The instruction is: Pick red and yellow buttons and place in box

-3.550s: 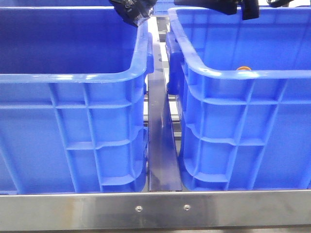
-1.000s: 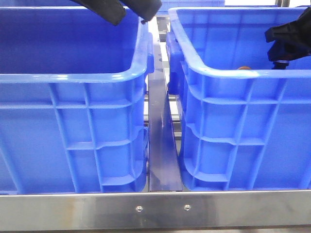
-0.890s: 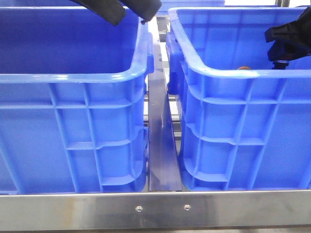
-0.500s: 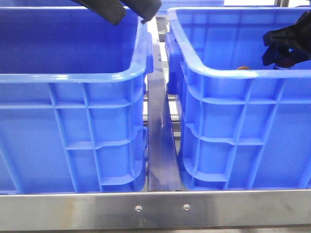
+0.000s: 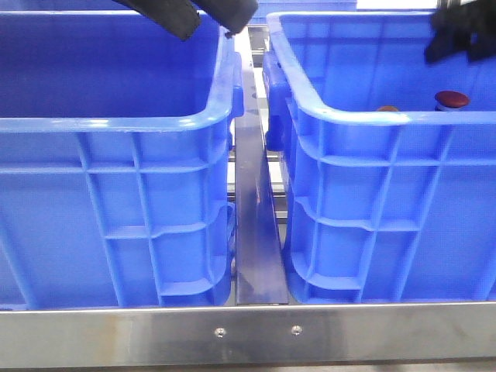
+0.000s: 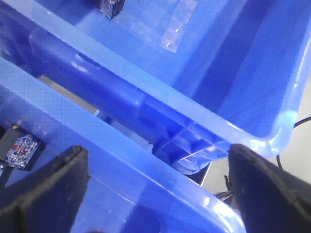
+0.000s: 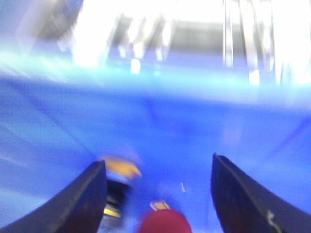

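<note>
**Two buttons in the right crate, both sets of fingers spread wide**

Two blue crates stand side by side on a metal-framed surface [image 5: 256,333], with a narrow steel strip [image 5: 256,232] between them. The left crate [image 5: 116,194] shows nothing of its contents from the front. Inside the right crate [image 5: 387,201], the red button [image 5: 452,99] stands with its dark domed cap just above the near rim, and a sliver of the yellow button [image 5: 387,109] peeks over that same rim to its left, near but apart from it.

The right gripper [image 5: 463,35] hangs above the red button at the top corner of the front view, clear of the cap. Its wrist view is blurred, but the two dark fingers [image 7: 82,204] stand wide apart with nothing between them; the red cap sits low between them and the yellow-orange cap lies beside the one finger.

The left gripper [image 6: 155,194] is over the adjoining rims of the two crates, at the top of the front view. Its fingers [image 6: 48,194] are also spread wide and hold nothing. Small black switch blocks [image 6: 22,150] lie on the floors of the crates in that wrist view.
</note>
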